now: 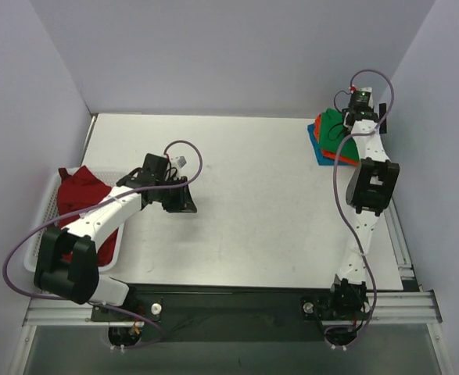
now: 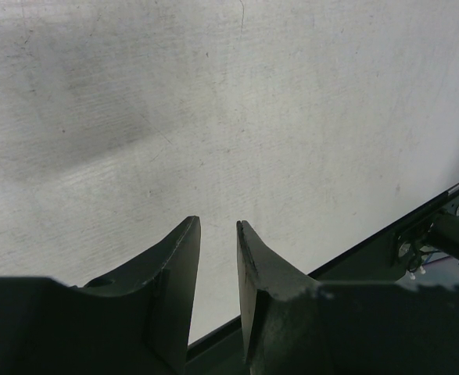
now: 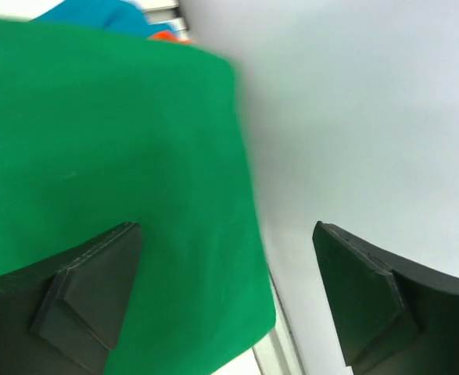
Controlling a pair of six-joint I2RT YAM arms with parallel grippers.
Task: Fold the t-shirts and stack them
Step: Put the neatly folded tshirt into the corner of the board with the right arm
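At far left, a white slatted plastic basket (image 1: 48, 205) is sitting on the white tabletop (image 1: 260, 203), and a crumpled dark red cotton t-shirt (image 1: 84, 191) is lying inside it. Just right of the basket, the left arm is reaching out over the tabletop. The left gripper (image 2: 218, 234) is hanging above the surface with its black fingers (image 2: 178, 266) a narrow gap apart and nothing between them, so it is slightly open and carrying nothing.

At the far right back corner, near the side wall, folded shirts are lying in a stack:
- bright green cotton t-shirt (image 1: 333, 123) on top
- orange-red t-shirt (image 1: 316, 134) under it
- blue t-shirt (image 1: 321, 156) at the bottom, its edges sticking out

The right gripper (image 3: 225, 226) is hovering at the green shirt's edge with its jaws spread wide, gripping nothing. One finger is showing against the green cloth, the other against the pale surface beside it. The wrist view is blurred, so I cannot tell whether that finger is touching the cloth.
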